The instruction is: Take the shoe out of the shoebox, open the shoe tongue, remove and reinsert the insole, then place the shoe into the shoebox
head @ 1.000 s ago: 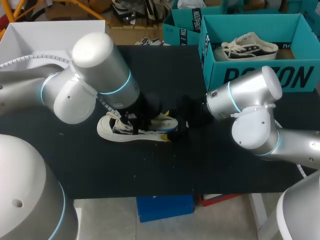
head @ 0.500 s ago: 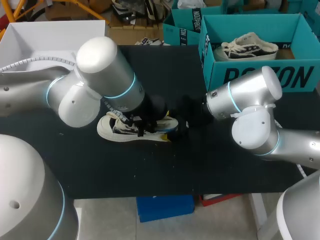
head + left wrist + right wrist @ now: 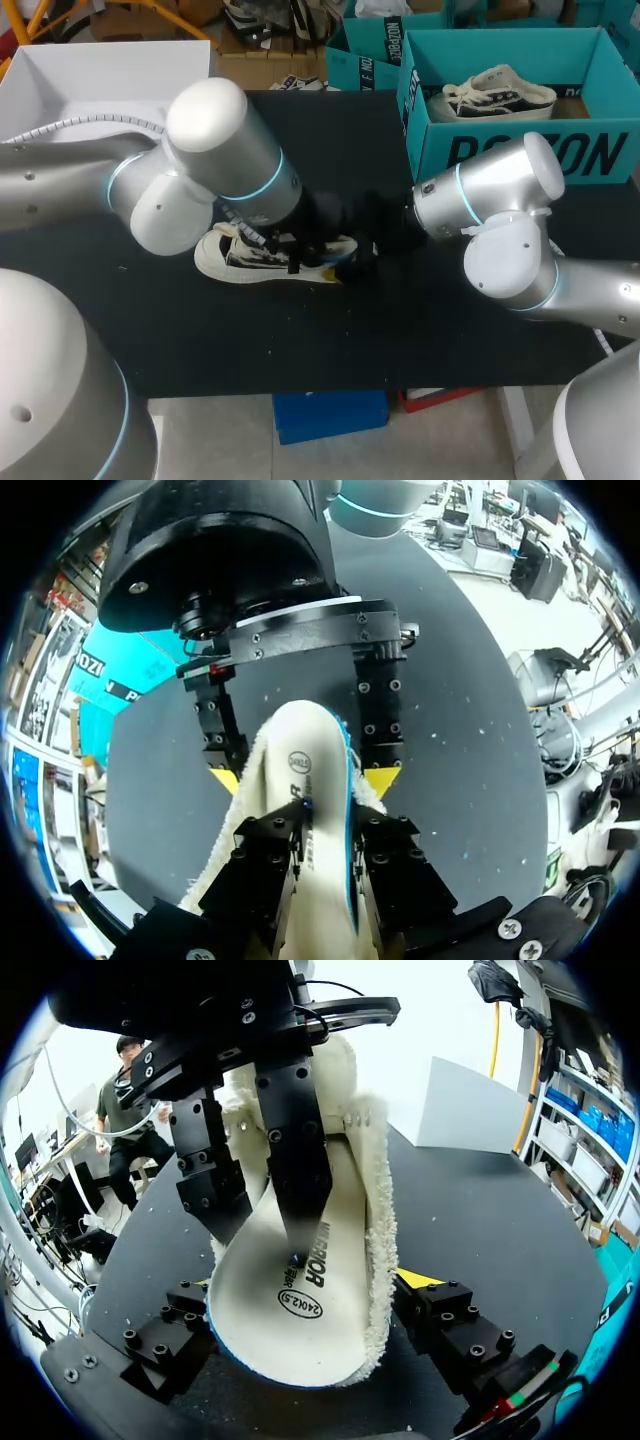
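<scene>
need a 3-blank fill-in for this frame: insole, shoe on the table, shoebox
1. The left end effector is shut on the insole, whose edge is ___.
2. The right end effector grips the shoe, which lies ___ the teal shoebox.
3. A second shoe lies ___ that shoebox.
Missing words: blue; outside; inside.

Head view: left arm (image 3: 215, 150) hides shoe (image 3: 215, 258) mid; left wrist: insole (image 3: 310, 810) near end cut off.
</scene>
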Tool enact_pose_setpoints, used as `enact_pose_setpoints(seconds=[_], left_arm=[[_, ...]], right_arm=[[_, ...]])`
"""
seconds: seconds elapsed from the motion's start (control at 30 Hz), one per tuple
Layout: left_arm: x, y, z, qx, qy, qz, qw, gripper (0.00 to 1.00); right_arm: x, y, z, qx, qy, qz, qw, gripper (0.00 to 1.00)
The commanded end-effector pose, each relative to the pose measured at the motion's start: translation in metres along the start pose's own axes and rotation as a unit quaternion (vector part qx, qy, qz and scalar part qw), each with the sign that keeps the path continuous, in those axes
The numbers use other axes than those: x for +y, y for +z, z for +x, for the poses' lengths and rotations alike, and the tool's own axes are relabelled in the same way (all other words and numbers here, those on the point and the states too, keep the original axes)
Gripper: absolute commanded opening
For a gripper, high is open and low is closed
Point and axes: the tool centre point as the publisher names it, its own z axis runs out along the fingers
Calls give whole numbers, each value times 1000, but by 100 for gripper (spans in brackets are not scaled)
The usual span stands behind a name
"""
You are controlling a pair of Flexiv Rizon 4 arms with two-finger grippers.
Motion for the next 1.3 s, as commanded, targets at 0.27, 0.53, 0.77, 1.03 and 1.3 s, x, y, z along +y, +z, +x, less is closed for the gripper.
enact_pose_setpoints(seconds=[0.27, 0.53, 0.77, 1.03, 1.3], left_arm=[[-7, 7, -1, -9, 2, 0, 1000, 0], [-2, -2, -5, 22, -18, 18, 999, 0], [2, -27, 3, 60, -19, 48, 997, 0], [1, -56, 15, 104, -22, 88, 990, 0], [-5, -93, 15, 158, -65, 132, 976, 0]], right_arm=[[1, 1, 0, 0, 0, 0, 1000, 0], [1, 1, 0, 0, 0, 0, 1000, 0], [1, 1, 0, 0, 0, 0, 1000, 0], [1, 1, 0, 0, 0, 0, 1000, 0], [1, 1, 0, 0, 0, 0, 1000, 0]])
